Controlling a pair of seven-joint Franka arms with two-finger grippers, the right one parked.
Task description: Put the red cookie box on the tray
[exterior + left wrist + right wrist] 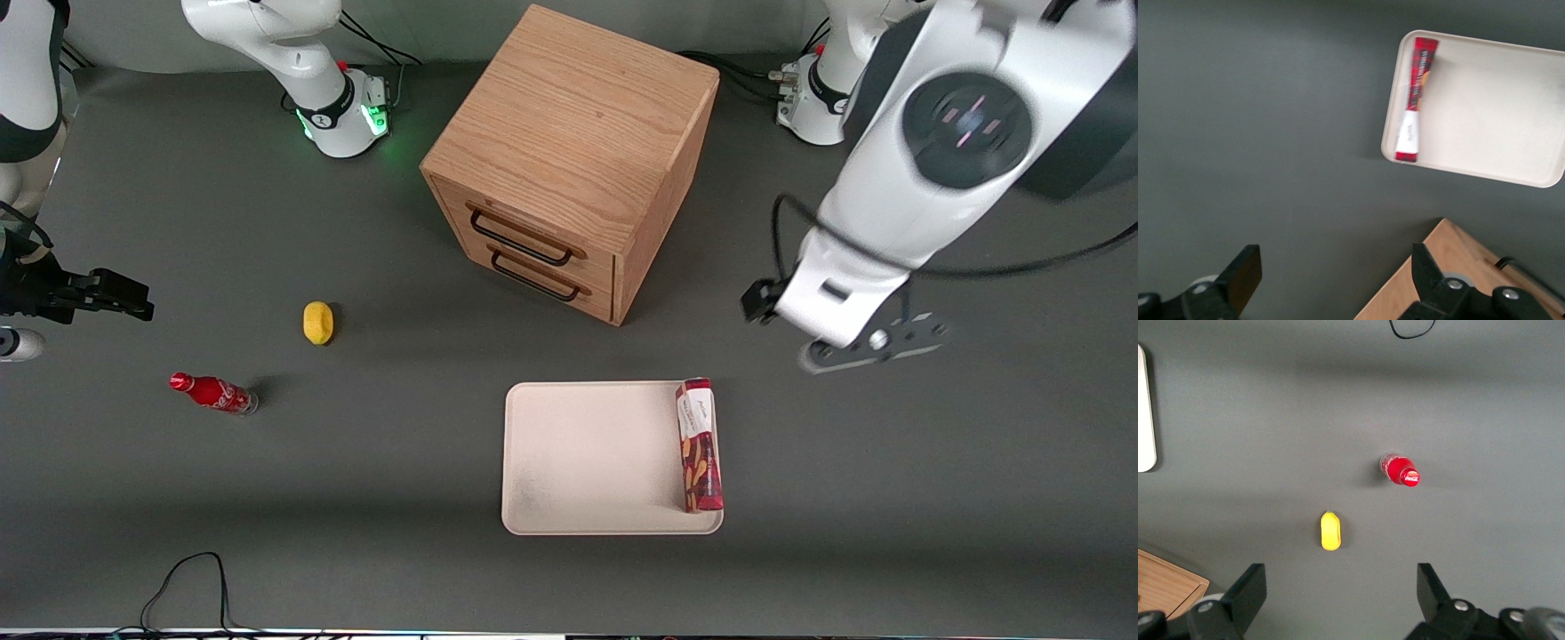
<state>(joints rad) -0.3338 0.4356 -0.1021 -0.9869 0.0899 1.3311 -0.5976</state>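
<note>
We take the tray as our landmark. The red cookie box lies flat on it along the edge nearest the working arm, seemingly against the rim. Our gripper hangs above bare table beside the tray, fingers spread wide, holding nothing. Placement looks finished; next calls only for retreating.

red cookie box with white label, cream tray, black pincer

The long red cardboard cookie box looks glossy; the cream-white tray is smooth and matt, and the grey surface is matt.

The gripper, with black matt jaws set apart, hangs above the surface, near the grainy wooden drawer cabinet.
</note>
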